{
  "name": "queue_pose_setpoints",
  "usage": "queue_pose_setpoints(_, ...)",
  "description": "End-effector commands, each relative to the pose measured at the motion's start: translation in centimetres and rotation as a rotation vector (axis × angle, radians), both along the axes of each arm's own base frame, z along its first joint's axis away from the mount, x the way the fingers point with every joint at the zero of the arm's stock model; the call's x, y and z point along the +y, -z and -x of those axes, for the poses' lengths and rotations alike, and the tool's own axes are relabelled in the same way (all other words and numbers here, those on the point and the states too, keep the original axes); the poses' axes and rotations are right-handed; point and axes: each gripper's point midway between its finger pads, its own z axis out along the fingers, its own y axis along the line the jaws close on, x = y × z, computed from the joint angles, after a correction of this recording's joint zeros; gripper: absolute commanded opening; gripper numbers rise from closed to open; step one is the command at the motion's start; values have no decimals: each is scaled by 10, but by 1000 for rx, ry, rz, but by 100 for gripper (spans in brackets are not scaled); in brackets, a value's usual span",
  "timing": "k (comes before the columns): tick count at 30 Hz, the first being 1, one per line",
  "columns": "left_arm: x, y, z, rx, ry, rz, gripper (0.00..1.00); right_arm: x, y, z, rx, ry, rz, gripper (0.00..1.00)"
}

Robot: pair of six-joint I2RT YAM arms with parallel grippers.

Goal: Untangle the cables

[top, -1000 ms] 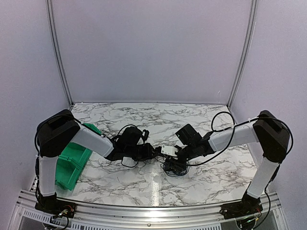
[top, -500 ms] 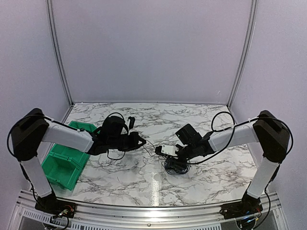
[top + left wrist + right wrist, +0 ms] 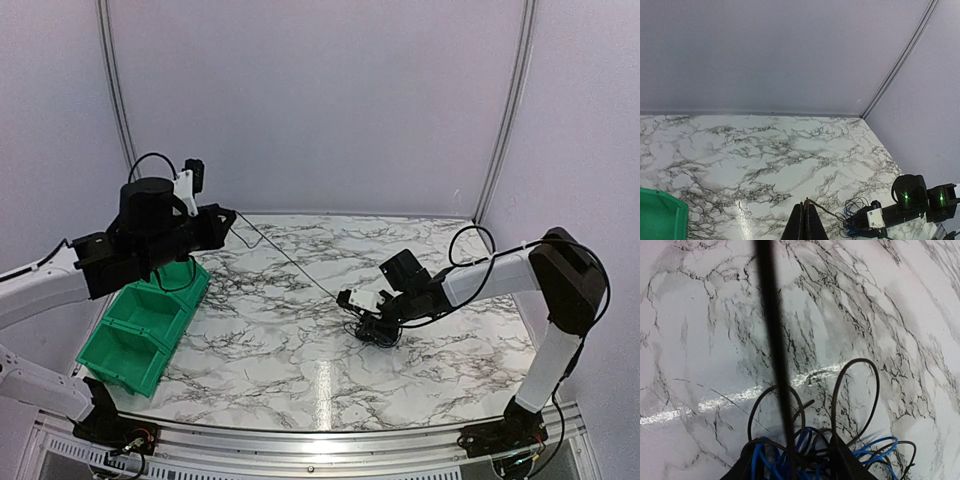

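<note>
At the table's left edge, our left gripper pinches a taut black strand. Our right gripper straddles the cables; grip unclear.

**Cut edges, one blurred strand, a clump too fine to read**

From above, the left arm is cut by the left edge. The cables are a small dark clump, partly hidden under the right gripper. Single wires there are too small to tell apart, and whether that gripper pinches any cannot be told. In the right wrist view the clump and the fingers are cut by the bottom edge, and one strand close to the lens is a blurred dark bar. In the left wrist view only the tips of the left gripper show, the green bin is cropped at the corner, and the right arm passes out at the right edge.
</note>
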Motion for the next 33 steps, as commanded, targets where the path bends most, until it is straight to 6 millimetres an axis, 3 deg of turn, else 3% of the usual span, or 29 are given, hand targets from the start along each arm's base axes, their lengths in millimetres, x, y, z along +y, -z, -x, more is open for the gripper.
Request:
queue_pose_setpoints(1, 50, -70, 6, -151, -141, -112, 0, -15, 6, -10, 14, 56, 39, 43)
queue_pose_setpoints(8, 94, -162, 25, -308, -247, -178, 0, -22, 7, -15, 19, 82, 42, 43)
queue_pose_setpoints(14, 112, -207, 34, -366, -286, -226, 0, -30, 7, -21, 12, 108, 53, 44)
queue_pose_setpoints(21, 147, -264, 49, -471, -396, -294, 0, -42, 5, -32, 9, 157, 50, 45)
queue_pose_setpoints(33, 177, -312, 69, -553, -481, -306, 0, -64, 16, -44, 18, 230, 98, 54)
